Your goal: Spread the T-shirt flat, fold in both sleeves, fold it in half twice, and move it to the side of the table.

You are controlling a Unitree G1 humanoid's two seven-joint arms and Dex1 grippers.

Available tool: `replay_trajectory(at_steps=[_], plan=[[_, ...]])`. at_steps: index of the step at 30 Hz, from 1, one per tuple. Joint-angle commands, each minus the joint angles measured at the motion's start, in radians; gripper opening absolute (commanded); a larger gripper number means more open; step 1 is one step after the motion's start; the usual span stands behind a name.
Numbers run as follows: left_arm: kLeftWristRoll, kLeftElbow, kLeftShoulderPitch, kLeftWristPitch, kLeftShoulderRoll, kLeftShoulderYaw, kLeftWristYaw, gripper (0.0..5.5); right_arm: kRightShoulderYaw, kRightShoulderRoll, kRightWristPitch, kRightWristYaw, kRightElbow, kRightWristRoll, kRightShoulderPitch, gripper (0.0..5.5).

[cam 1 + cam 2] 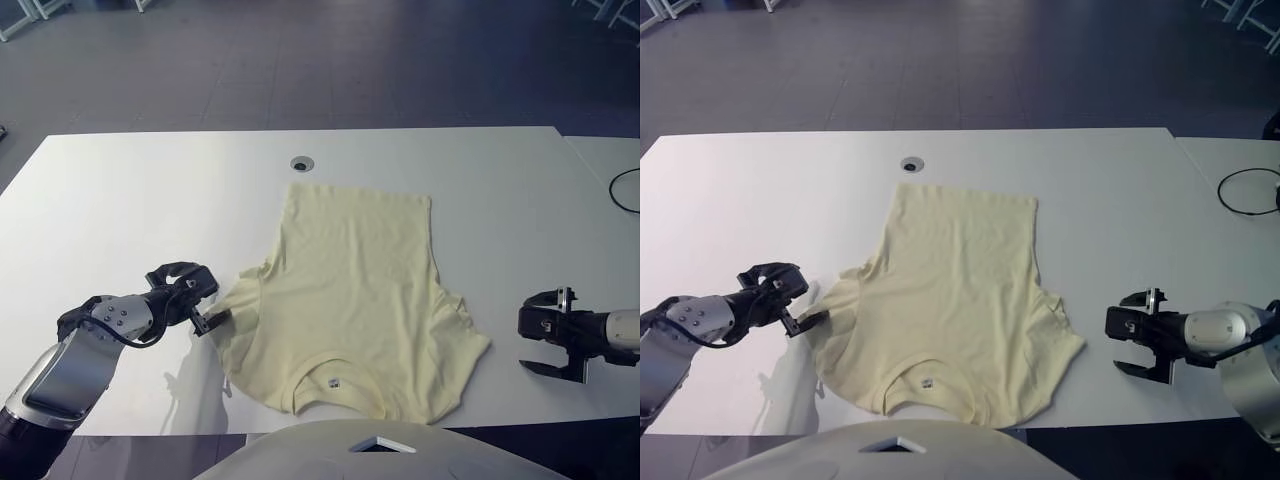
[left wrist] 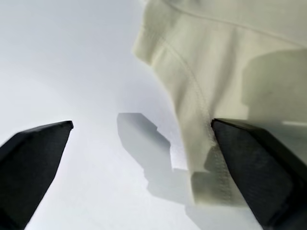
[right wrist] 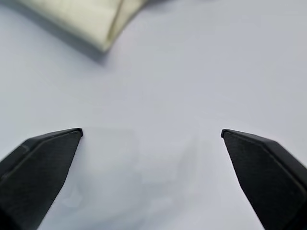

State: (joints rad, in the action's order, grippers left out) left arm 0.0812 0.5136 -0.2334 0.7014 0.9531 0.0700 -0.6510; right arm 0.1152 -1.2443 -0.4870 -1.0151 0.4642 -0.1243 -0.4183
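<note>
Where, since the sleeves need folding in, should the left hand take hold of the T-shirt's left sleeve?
I'd pinch the left sleeve at its stitched outer hem, coming in low over the table from the robot's left. That hem lies flat at the T-shirt's outer edge, facing the open left hand, one finger above it.

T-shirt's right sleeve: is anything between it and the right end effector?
Nothing visible. Only bare table lies between the open right end effector and the T-shirt; the two are apart.
</note>
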Motion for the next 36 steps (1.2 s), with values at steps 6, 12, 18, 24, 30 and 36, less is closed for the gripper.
replay_trajectory(at_steps=[6,12,18,24,30,36], plan=[[0.201,0.048,0.112,0.26,-0.062,-0.305,-0.033,5.38,0.014,0.162,-0.16,0.125,0.01,0.067,0.242,5.4],[0.516,0.085,0.055,0.635,-0.124,-0.572,-0.165,5.38,0.037,0.232,-0.257,0.18,0.092,0.092,0.198,5.4],[0.597,-0.027,0.054,0.689,-0.1,-0.514,-0.2,5.38,0.107,0.305,-0.356,0.238,0.202,0.103,0.1,5.4],[0.579,-0.114,0.038,0.601,-0.153,-0.419,-0.159,5.38,0.092,0.305,-0.37,0.262,0.198,0.121,0.153,5.4],[0.556,-0.162,-0.054,0.519,-0.163,-0.369,-0.146,4.74,0.073,0.279,-0.347,0.257,0.152,0.127,0.211,5.4],[0.576,-0.136,-0.103,0.49,-0.168,-0.378,-0.132,3.76,0.056,0.261,-0.323,0.251,0.113,0.131,0.254,5.4]])
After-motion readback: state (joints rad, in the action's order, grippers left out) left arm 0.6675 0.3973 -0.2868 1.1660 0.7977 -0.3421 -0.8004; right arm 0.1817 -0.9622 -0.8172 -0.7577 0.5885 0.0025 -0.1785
